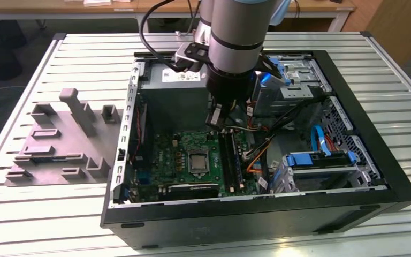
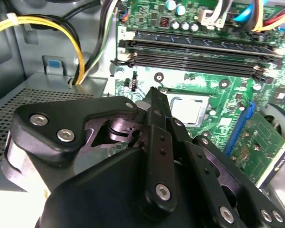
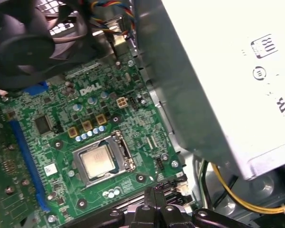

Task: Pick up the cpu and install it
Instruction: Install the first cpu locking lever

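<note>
The cpu (image 3: 99,162) sits flat in its socket frame (image 3: 103,161) on the green motherboard (image 1: 191,160), ringed by clear board. The pincer (image 3: 154,197) hangs just above, tips pressed together, empty, close beside the grey power-supply box (image 3: 218,80)

The exterior view looks down from above; both wrist views closely share the motherboard (image 3: 61,142).

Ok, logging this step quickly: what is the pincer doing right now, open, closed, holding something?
Pincer: closed, fingertips together, holding nothing; it hangs above the motherboard, and the cpu already sits in its socket.
</note>
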Available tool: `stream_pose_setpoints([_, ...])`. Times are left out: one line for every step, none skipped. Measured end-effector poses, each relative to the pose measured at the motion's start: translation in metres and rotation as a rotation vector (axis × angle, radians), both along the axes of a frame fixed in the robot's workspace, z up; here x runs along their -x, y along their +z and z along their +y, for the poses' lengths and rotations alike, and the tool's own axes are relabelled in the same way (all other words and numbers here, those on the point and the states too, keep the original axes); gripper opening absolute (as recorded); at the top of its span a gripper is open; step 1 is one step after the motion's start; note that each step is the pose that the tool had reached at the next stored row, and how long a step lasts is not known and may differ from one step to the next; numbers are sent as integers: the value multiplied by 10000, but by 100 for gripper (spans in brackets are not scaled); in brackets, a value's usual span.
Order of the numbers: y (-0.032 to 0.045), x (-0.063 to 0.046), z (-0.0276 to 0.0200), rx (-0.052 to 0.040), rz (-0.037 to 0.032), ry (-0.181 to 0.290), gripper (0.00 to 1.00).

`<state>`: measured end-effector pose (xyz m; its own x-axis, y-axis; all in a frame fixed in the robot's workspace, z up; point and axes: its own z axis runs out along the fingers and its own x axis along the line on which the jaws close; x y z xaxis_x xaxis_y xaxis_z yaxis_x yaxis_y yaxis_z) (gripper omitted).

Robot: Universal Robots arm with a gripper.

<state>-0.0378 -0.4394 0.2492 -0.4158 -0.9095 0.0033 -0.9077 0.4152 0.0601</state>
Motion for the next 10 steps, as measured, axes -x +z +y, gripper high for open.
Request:
stream_pose_setpoints([-5, -1, 9, -1, 0, 1, 11])
stream_pose_setpoints([-11, -1, 19, -2, 0, 0, 11])
stream_pose_setpoints([-17, -2, 28, -4, 0, 0, 11])
stream_pose_setpoints([-23, -2, 36, -5, 0, 1, 11])
stream_pose_setpoints([-28, -2, 44, -5, 0, 1, 11])
stream_pose_setpoints([-35, -3, 52, -8, -1, 0, 11])
stream_pose_setpoints([-39, -4, 59, -8, 0, 1, 11])
stream_pose_setpoints([-44, -4, 69, -8, 0, 0, 11])
stream_pose_setpoints([-48, -4, 77, -8, 0, 0, 11])
stream_pose_setpoints([-52, -5, 85, -10, 0, 0, 11])
